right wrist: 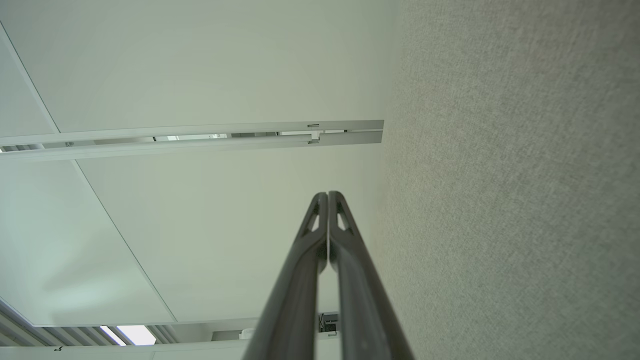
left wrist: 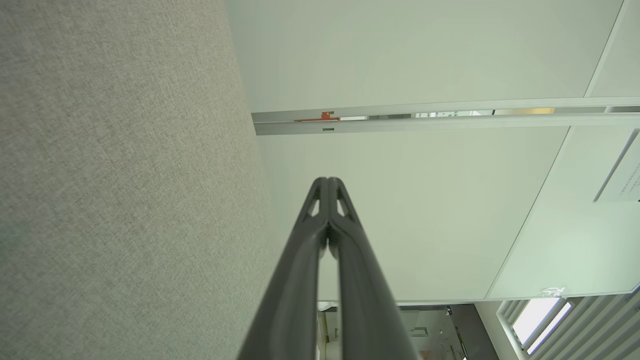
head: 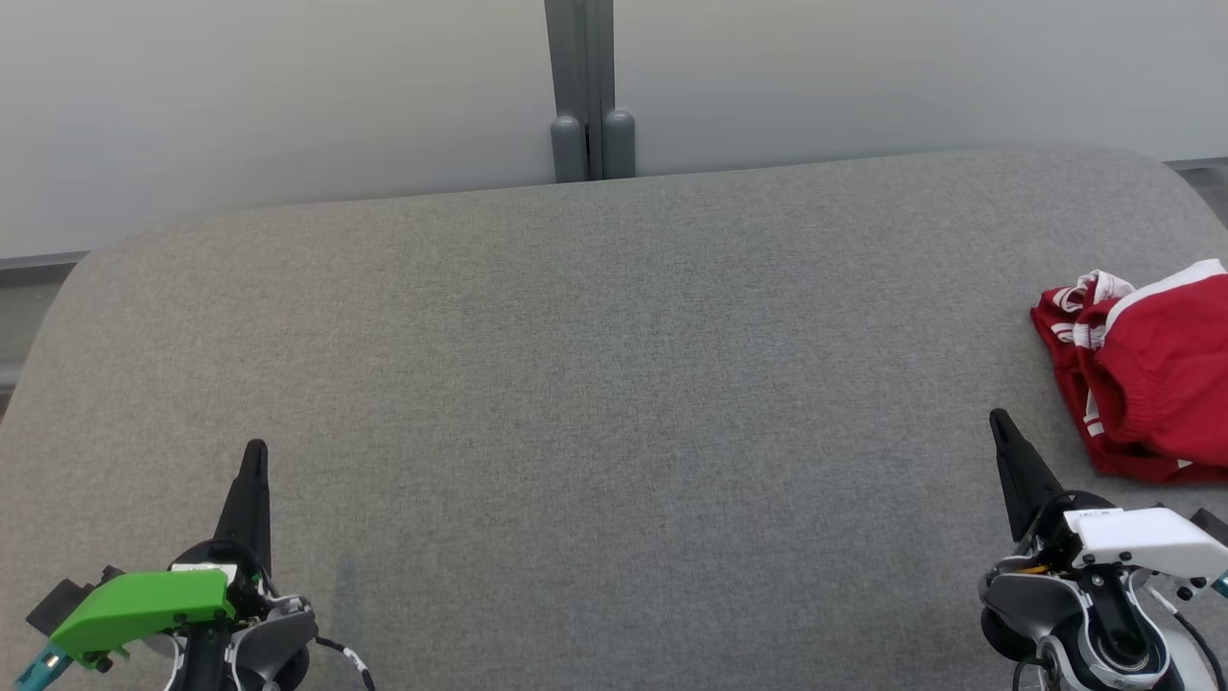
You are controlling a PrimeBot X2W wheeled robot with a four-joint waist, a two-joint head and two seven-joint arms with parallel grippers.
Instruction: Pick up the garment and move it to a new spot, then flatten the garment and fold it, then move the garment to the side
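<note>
The garment (head: pixel 1151 374), red with white trim, lies folded at the far right edge of the grey bench (head: pixel 576 384). Part of it is cut off by the side of my head view. I can see a gathered waistband and stripes, with layers lapped over one another rather than spread flat.

My right hand (head: pixel 1003 427) is just beside it, toward me, fingers pressed together on nothing and clear of the cloth. My left hand (head: pixel 254 456) is well apart at the other side, also closed and empty. Both wrist views show the fingertips meeting with nothing between them.

This fits the last stage: a garment already folded and set aside. To check the fold, I'd first get the whole garment in view. Any contact falls to the right hand. The cloth is soft, and a shallow pinch would catch only one layer.
</note>
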